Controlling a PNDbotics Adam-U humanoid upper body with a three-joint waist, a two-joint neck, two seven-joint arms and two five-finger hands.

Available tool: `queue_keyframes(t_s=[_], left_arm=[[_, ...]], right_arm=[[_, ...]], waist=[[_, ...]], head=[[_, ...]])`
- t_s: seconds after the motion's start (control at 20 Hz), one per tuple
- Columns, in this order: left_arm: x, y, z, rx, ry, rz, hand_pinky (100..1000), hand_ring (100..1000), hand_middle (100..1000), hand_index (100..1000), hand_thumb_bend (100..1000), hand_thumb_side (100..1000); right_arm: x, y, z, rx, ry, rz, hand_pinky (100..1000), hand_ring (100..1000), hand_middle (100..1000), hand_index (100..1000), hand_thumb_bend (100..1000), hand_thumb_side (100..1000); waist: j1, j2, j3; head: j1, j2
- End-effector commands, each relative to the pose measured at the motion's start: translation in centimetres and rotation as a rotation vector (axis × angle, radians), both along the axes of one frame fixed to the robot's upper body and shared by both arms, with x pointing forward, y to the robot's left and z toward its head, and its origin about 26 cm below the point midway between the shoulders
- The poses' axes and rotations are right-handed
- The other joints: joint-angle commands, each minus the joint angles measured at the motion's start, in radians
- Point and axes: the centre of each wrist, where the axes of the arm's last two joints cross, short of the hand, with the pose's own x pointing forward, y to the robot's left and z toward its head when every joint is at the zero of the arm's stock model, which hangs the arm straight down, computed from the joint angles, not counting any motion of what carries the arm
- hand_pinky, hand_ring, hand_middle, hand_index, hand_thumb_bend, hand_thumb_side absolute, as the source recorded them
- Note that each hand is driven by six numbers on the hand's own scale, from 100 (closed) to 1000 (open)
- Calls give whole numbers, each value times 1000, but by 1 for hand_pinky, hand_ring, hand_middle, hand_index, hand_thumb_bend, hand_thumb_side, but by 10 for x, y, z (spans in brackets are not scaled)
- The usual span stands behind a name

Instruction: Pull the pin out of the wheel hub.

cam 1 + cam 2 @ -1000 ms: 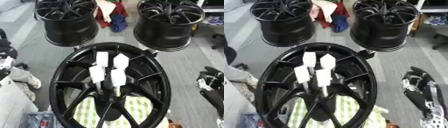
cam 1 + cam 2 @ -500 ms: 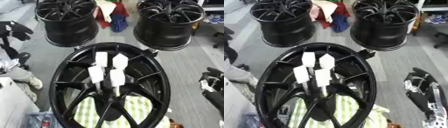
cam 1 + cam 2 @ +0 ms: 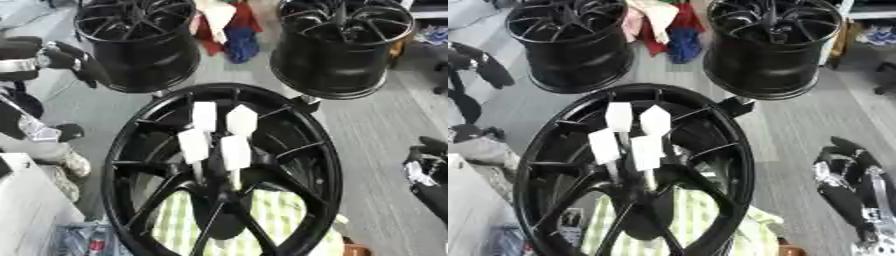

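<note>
Left hand (image 3: 74,62) blurred, fingers indistinct

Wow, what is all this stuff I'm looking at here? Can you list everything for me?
wheel hub: one, black, lying flat, front centre
pins: four, white-topped, standing at its centre
checked cloth: one, green and white, under the hub
wheels: two, black, lying flat on the floor behind
clothes: heap, red, blue, pale, between those wheels
left hand: black, raised at the left edge
right hand: black and silver, low at the right edge
</note>
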Motion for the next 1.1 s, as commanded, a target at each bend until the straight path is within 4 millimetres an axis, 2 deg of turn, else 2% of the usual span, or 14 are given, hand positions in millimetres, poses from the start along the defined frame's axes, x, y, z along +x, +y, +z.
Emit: queue_keyframes(t_s=[0.05,0.45,1.1], left_arm=[[5,-7,5,99,24,-37,759,709,769,870,384,348],[23,-30,0,136,18,-93,756,711,770,868,335,312],[76,-63,-20,92,-11,-81,746,704,767,862,386,350]], right_arm=[[2,-4,6,-25,-14,12,694,590,653,797,100,245],[2,-4,6,-28,-11,20,694,590,653,797,100,246],[3,0,6,-26,-7,51,694,590,653,796,100,248]], waist=[[2,-11,-2],[4,-13,-6],[3,-9,-36]], head=[[2,5],[7,4],[42,1]])
